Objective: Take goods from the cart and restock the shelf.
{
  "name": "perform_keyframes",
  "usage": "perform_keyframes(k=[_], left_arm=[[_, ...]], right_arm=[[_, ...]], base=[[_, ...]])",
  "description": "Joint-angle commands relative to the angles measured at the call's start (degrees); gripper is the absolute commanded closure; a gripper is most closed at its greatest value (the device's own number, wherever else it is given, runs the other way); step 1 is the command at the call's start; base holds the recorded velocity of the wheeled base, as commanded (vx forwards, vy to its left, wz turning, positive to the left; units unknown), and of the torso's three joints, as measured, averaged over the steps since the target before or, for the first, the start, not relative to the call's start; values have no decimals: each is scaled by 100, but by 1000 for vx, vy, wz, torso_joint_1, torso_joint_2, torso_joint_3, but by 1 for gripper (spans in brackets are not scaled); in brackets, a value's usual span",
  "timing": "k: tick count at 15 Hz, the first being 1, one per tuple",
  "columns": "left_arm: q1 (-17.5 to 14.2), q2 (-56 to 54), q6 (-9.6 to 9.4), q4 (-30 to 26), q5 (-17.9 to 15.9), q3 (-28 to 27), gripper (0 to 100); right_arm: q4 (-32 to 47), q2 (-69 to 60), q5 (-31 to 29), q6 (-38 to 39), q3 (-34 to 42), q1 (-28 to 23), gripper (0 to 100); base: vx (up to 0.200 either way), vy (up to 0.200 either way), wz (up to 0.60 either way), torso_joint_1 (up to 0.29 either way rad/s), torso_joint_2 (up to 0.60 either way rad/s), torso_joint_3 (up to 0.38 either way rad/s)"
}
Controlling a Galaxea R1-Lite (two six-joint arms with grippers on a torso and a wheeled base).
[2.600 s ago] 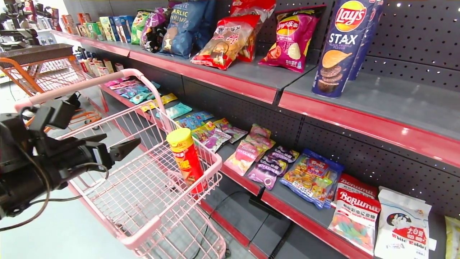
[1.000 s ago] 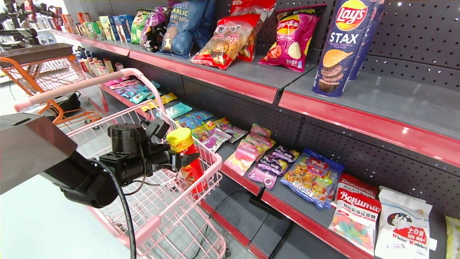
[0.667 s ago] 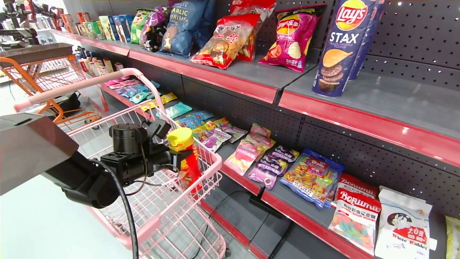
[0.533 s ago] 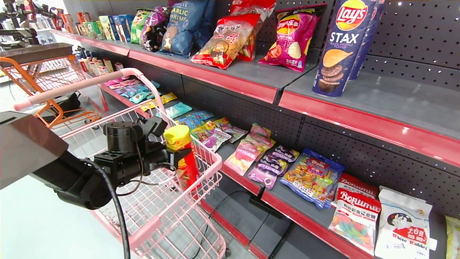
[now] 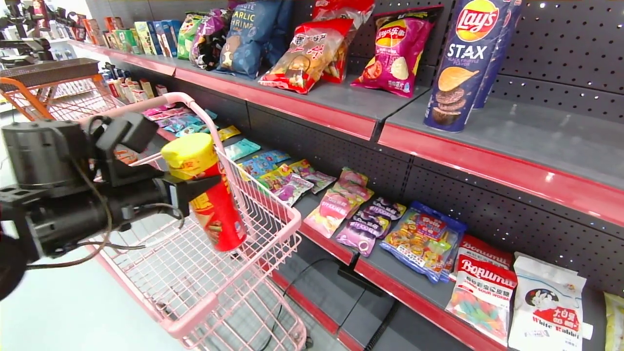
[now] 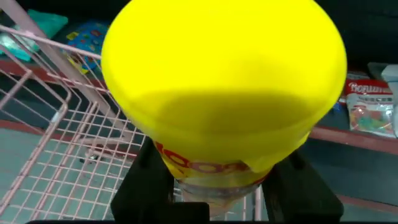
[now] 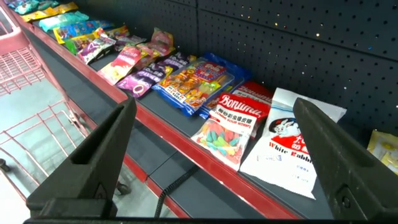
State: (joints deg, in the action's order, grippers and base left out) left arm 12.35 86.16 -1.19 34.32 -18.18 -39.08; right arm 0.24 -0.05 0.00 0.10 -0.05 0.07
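The left gripper (image 5: pixel 195 181) is clamped on the one can (image 5: pixel 217 214) in play, a red tube with a yellow lid (image 5: pixel 189 152). Its black fingers (image 5: pixel 192 187) pinch the tube just under the lid and hold it nearly upright, leaning a little, over the basket of the pink cart (image 5: pixel 287 220) near the side that faces the shelf. From the left wrist the lid (image 6: pixel 224 81) sits right under the camera, with a finger on each side of the tube and the left gripper (image 6: pixel 217 196) closed around it. I count two carts, the pink one and an orange one (image 5: pixel 29 100) behind it by the far end of the aisle. The upper shelf (image 5: pixel 438 141) carries two tall dark blue chip tubes (image 5: pixel 463 63) standing one behind the other at its right end, and a row of chip bags (image 5: pixel 397 48) along its left half. The lower shelf (image 5: pixel 404 292) holds flat candy packets lying face up, among them two red-and-white gummy bags (image 5: pixel 480 282) overlapping each other and one white bag (image 5: pixel 546 307) just beside them near the right edge. The right gripper (image 7: pixel 214 107) is held back in front of that lower shelf with its two fingers spread wide apart and nothing between them, facing the same gummy bags (image 7: pixel 233 124) and white bag (image 7: pixel 289 143).
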Motion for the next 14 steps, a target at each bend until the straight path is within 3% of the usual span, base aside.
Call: perform_keyframes(k=[1,3,4,6,8,10,14], left_arm=[[-22,-2684,-4,-1085,130,612,100],[-57,-3624,-4,-1920,192,683,100],[-66,-4442,-12,-2860,332,656,100],[-92,-5215,-12,-3555,1079,665,100],[-92,-5567,-4,-3607,1782,700,100],[-92,-5690,-12,-3616,2116,718,100],[-92,-5909,-21,-3757,2213,744,100]], right_arm=[[2,5,0,-1,-4,1,0],[2,5,-9,-10,-4,1,0],[2,5,-9,-10,-4,1,0],[2,5,-18,-10,-4,1,0],[2,5,-18,-10,-4,1,0],[2,5,-18,-10,-4,1,0],[2,5,-18,-10,-4,1,0]], base=[[0,0,0,0,0,0],[0,0,0,9,-35,-28],[0,0,0,66,-256,-173],[0,0,0,115,-390,-264],[0,0,0,151,-481,-320],[0,0,0,168,-508,-332],[0,0,0,200,-543,-350]])
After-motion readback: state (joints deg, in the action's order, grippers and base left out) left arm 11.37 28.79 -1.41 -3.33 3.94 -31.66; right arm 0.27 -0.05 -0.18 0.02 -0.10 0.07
